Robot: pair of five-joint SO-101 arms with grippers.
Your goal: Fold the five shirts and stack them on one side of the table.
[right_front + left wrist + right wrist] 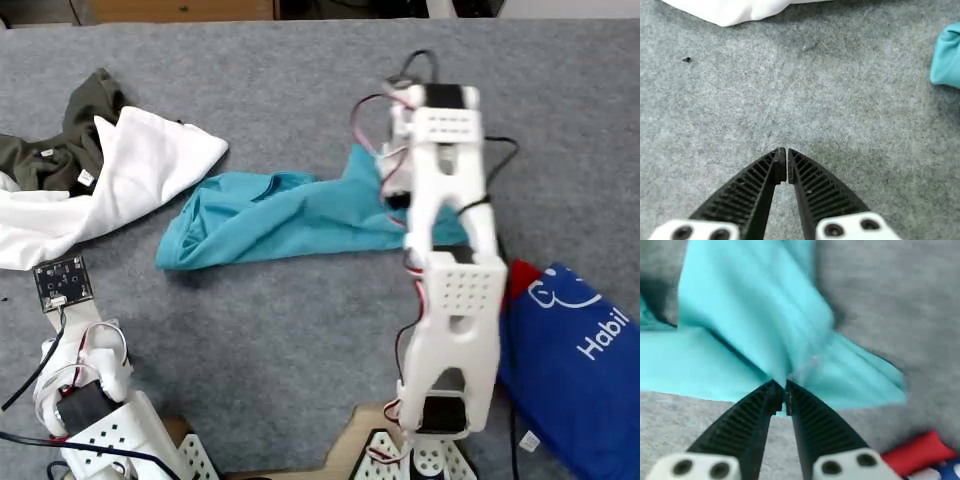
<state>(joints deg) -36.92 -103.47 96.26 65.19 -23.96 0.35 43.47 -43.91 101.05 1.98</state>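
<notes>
The teal shirt (270,225) lies rumpled across the middle of the grey felt table (280,340), its right end bunched up into the right gripper (782,390), whose jaws are pinched closed on that fabric. The left gripper (786,162) hangs over bare felt, closed and holding nothing. The white shirt (120,180) and olive shirt (70,140) wait far left, the blue shirt (580,370) right. The step looks like spreading the teal shirt; next it needs pulling flat.

High camera down over table (300,330); wrist cameras close above it.

Teal shirt (270,225) ctr — arm (455,290) over it.
</notes>
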